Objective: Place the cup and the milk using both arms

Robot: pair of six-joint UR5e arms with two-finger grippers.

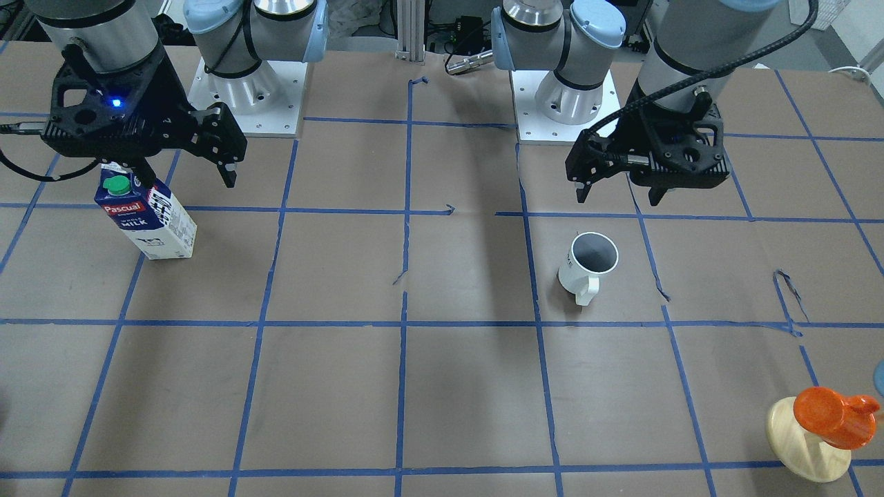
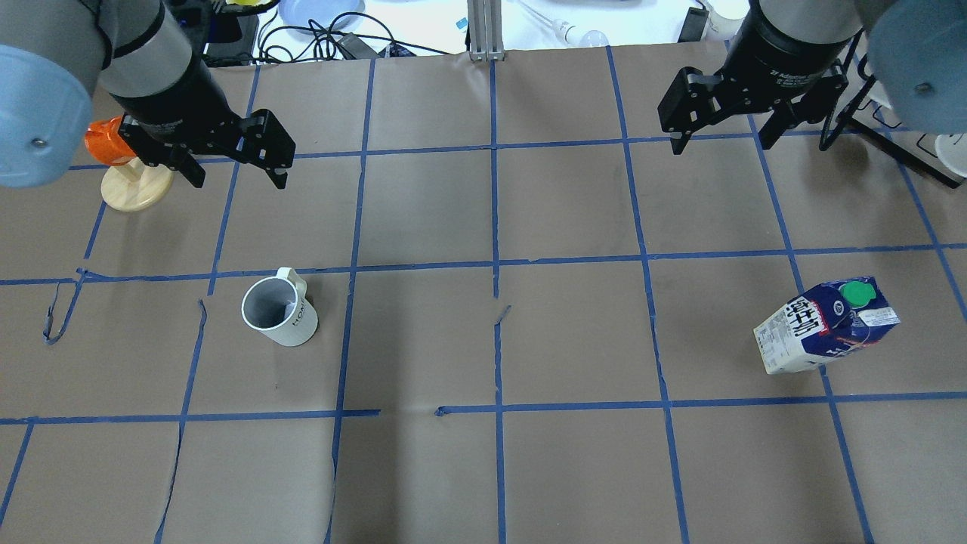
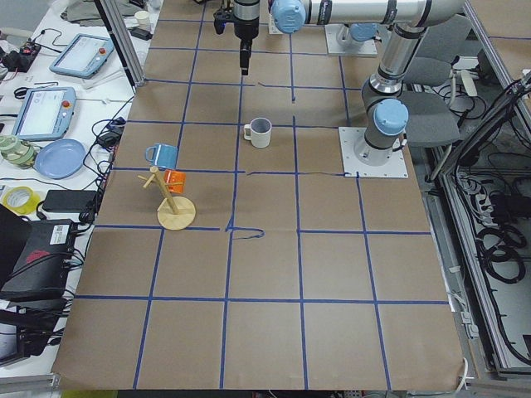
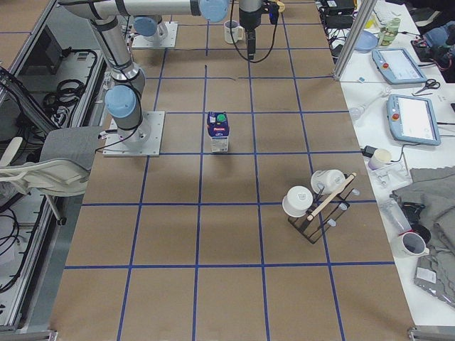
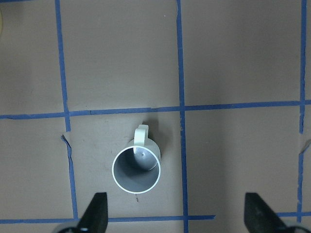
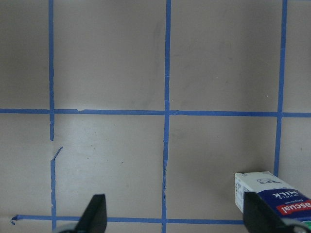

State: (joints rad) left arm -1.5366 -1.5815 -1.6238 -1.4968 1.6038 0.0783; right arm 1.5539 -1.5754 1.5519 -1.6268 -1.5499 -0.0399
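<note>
Left gripper (image 2: pixel 240 181) and right gripper (image 2: pixel 722 147) hang with fingers (image 2: pixel 279 170) apart, apparently over upright cup (image 2: pixel 278 313) and milk (image 2: pixel 827 326).

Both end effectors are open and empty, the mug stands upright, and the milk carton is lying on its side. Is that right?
Not quite. The milk carton is standing upright, not lying on its side; the exterior right view shows this plainly. The rest holds: the left end effector and the right end effector are both open and empty, and the mug stands upright.
</note>
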